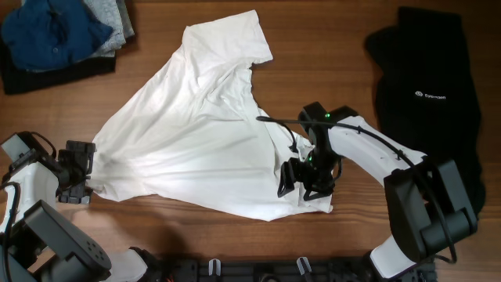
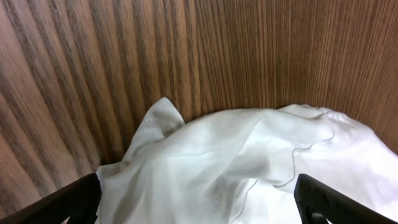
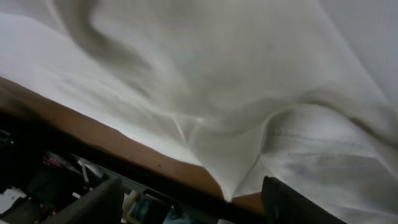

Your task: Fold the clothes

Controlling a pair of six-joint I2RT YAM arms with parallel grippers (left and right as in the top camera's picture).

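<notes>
While the right claw [image 3: 191, 186] hangs spread over a hem corner, nothing pinched | left claw [image 2: 198, 180] spread too, white T-shirt [image 1: 196, 133] edge just ahead | risk: thin cloth bunches, closing may catch two layers | shirt lies between claws, long axis claw to claw, sleeve pointing away.

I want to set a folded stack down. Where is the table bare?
Widest bare wood: top, between the white T-shirt and the black garment. Smaller patch: between the folded pile and the shirt's left edge. Crowded: the shirt's lower corners, where the left gripper and right gripper sit.
</notes>
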